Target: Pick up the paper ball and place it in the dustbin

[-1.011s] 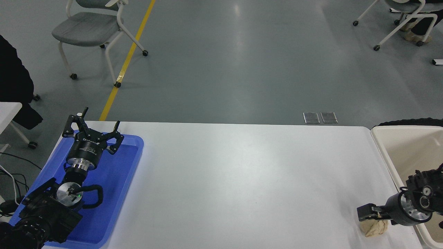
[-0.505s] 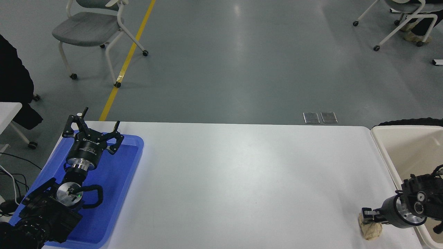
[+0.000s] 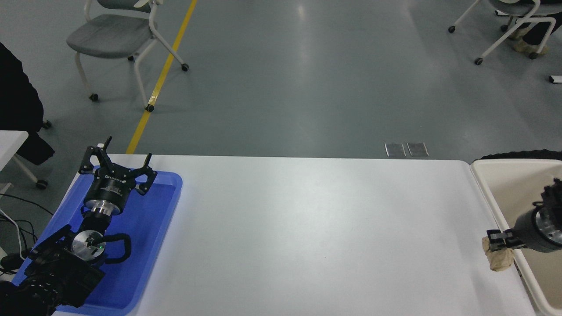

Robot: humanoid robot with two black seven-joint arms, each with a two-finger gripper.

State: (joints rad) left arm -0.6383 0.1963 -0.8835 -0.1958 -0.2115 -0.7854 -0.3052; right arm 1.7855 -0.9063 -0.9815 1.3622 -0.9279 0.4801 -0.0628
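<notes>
Item one, my right gripper (image 3: 498, 240): clamped on the paper ball (image 3: 498, 256), which hangs from its fingertips clear of the white table (image 3: 307, 228), at the table's right edge and just beside the left rim of the dustbin (image 3: 491, 197). The arm comes in from the right across the bin's opening, pointing left. Item two, the paper ball: tan, wrinkled, pinched at its top, most of it dangling below the fingers; it sits over the table edge or the bin's rim, and I cannot tell which. Item three, the dustbin: cream tub at the far right, only its left part in view, nothing visible inside that part. Item four, my left gripper (image 3: 116, 169): parked over the blue tray (image 3: 162, 219) at the near left, fingers spread, holding nothing. Status as I judge it: the pickup is done and the ball is lifted; what is left is to carry it right, past the rim and over the bin's opening, then let it drop. The grip looks shallow, so the ball may slip if I swing fast.
</notes>
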